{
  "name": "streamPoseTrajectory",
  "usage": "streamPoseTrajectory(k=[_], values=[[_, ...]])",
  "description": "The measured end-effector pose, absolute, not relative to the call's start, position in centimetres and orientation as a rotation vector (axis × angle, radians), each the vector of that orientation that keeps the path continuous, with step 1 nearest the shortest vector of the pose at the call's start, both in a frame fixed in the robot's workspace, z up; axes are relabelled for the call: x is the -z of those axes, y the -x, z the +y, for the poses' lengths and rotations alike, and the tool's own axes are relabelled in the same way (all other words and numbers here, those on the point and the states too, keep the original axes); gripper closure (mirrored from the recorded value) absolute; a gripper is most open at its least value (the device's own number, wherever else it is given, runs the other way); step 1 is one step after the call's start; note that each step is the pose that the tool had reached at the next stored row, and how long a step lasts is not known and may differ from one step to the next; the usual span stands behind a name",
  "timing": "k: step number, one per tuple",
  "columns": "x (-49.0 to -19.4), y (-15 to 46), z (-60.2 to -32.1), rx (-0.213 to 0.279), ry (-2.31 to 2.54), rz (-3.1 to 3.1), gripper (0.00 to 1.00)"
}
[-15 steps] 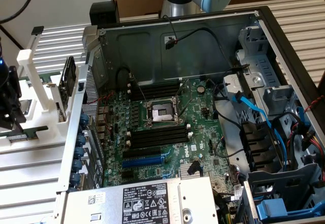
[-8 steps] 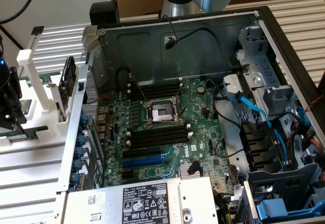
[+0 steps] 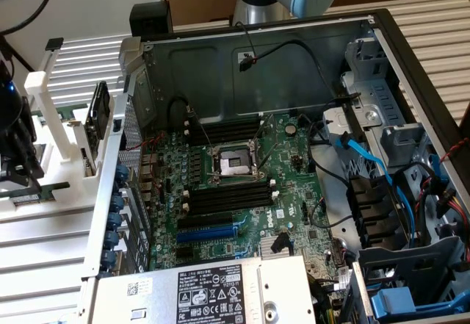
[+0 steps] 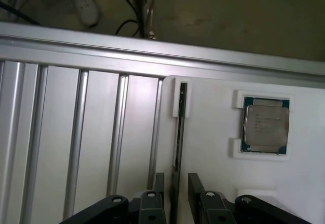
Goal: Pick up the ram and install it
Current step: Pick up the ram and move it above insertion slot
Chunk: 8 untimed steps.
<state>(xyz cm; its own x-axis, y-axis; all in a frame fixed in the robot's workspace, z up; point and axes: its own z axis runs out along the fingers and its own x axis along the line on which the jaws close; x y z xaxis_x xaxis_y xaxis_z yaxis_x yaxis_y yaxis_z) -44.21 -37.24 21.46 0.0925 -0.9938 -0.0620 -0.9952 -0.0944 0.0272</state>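
While your tool is straddling the ram with fingers apart and not yet clamped, the ram is standing on edge in its white holder, so you are facing both pickup and installation.

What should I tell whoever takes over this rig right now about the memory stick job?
Tool: open, with its fingers on either side of the long, thin circuit-board ram stick. Gaps show, so there is no grip yet.
Ram stick: on edge in the white plastic holder tray, beside the square silver processor chip.
Done: tool lined up around the stick.
Left: stick not lifted or installed. The long black slots on the green motherboard stand empty.
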Motion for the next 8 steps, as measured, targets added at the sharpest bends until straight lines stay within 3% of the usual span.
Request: streamPoseTrajectory(k=[8], values=[[-20.88, 44.22, -36.64, -0.099, 2.329, 2.077, 0.67]])
